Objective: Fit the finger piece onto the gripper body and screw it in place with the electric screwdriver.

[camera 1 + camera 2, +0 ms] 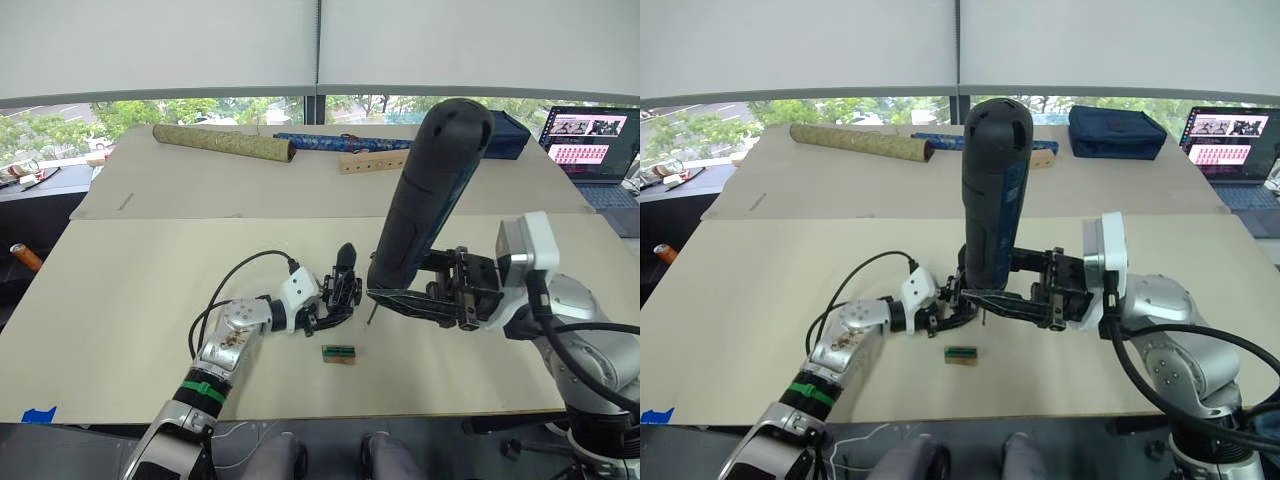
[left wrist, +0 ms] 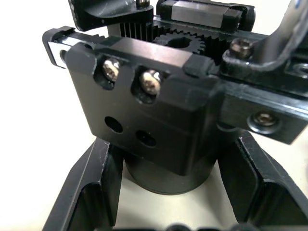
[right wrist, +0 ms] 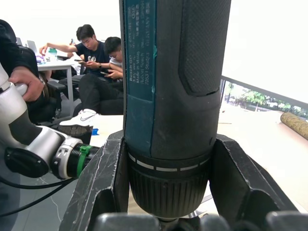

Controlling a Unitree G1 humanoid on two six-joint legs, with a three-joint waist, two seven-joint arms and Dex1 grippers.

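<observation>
The left arm lies low across the near part of the table (image 1: 120, 300), forearm angled inward and wrist bent so that the left gripper (image 1: 335, 303) reaches toward the middle of the tabletop, where its two black fingers close around the round base of the gripper body (image 1: 343, 285). In the left wrist view the fingers (image 2: 91, 192) flank that base on both sides, touching it, while the blocky upper part of the body faces the camera with two silver screws (image 2: 130, 75), two empty holes below them, and a toothed gear on top. A pointed black finger stands up from the body. The right arm comes in from the right with its elbow out and forearm level, the wrist turned so that the right gripper (image 1: 415, 290) points toward the left arm. It clamps the electric screwdriver (image 1: 425, 195) near its lower collar; the right wrist view shows both fingers (image 3: 103, 185) pressed against the tool's sides. The screwdriver stands nearly upright, tilted slightly, rounded end high, thin bit down just beside the gripper body. A small tan-and-green block (image 1: 339, 353) lies on the table just in front of the two grippers. Patterned rolls (image 1: 222, 143) lie close together at the far side, and a laptop (image 1: 590, 140) sits at the far right.
</observation>
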